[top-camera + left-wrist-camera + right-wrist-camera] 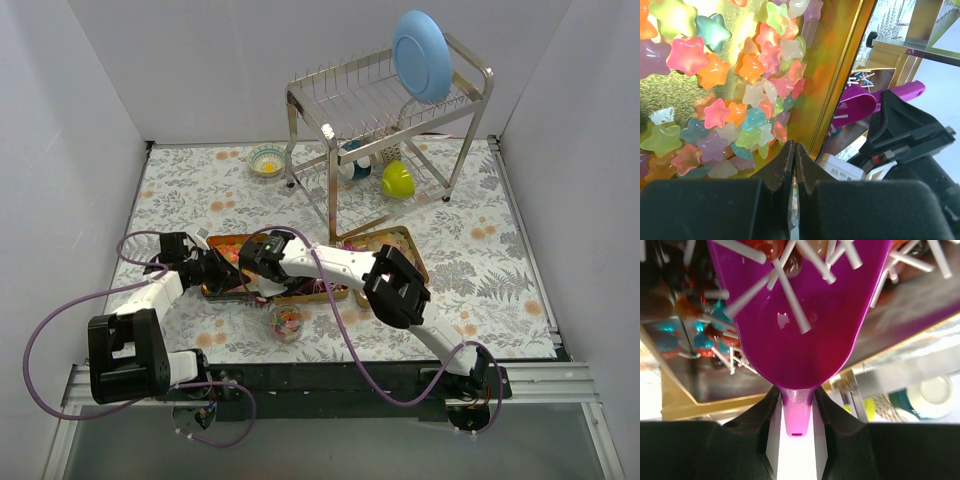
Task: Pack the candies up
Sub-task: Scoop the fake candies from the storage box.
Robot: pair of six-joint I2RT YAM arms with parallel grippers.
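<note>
Your right claw (797, 407) is clamped on the handle of the purple scoop (805, 340), with its bowl pointing away from the wrist; I judge this grip is meant to carry the stick sweets (790, 295) lying in it; more of them lie in the gold container underneath. Your left claw (794, 152) has its jaws drawn together at the near rim of the gold tray (840, 75) that holds the star gummies (757, 95); it is probably there to steady the tray, but I cannot tell whether the rim is actually pinched. The scoop sits just across that rim from the gummies, so the two claws are close together; lift the scoop straight up before swinging it, or it may clip the rim or the left wrist. The small clear dish (287, 322) with sweets in it stands on the surface (480, 260) just in front of the trays, between the arms, with open room around it; the dish rack (390, 110) is well behind.
</note>
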